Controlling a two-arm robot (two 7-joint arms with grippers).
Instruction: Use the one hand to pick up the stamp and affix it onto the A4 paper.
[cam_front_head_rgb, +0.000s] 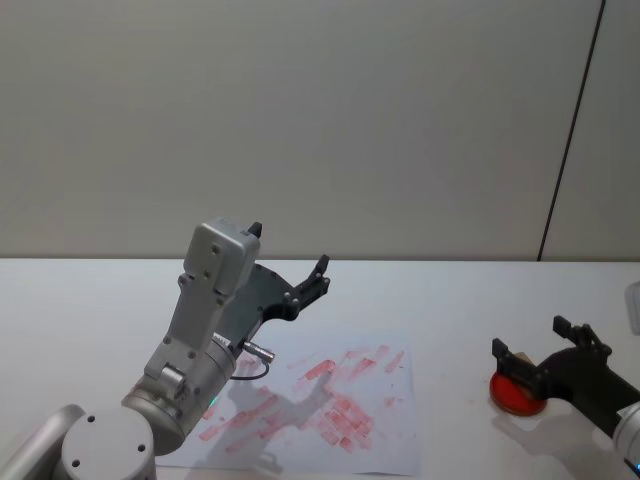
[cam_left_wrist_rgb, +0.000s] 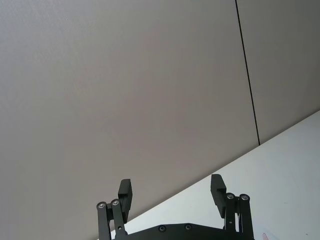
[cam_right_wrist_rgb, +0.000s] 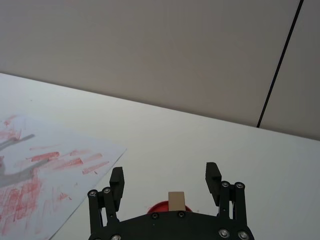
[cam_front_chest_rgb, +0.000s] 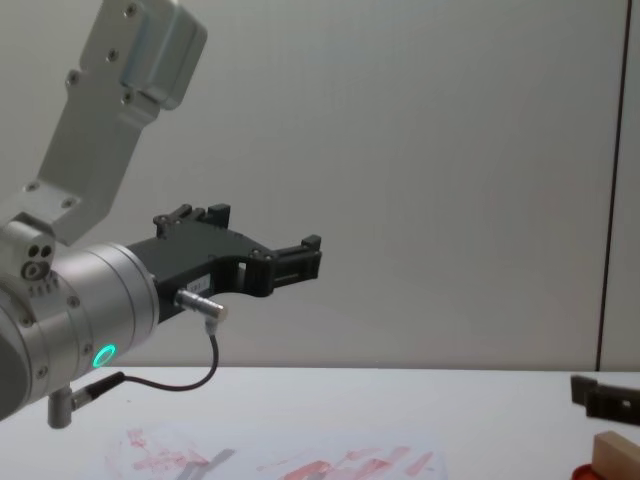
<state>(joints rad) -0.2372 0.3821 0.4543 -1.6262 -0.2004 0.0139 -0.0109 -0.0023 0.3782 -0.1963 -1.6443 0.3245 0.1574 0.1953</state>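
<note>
The hand (cam_right_wrist_rgb: 165, 177) holds nothing, its fingers spread wide. The stamp (cam_right_wrist_rgb: 176, 201) stands below them (touching neither), on a red pad (cam_right_wrist_rgb: 159, 206). The A4 paper (cam_right_wrist_rgb: 45, 175) lies to its left, under the raised left gripper (cam_front_head_rgb: 289, 246), also spread wide.

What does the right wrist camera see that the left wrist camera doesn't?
Right wrist camera: the open right gripper, the stamp standing at the red pad just below it, and the A4 paper smeared with red ink. Left wrist camera: the open left gripper, pointing up toward the wall. Both: the white table, the grey wall and a dark seam running down it.
</note>
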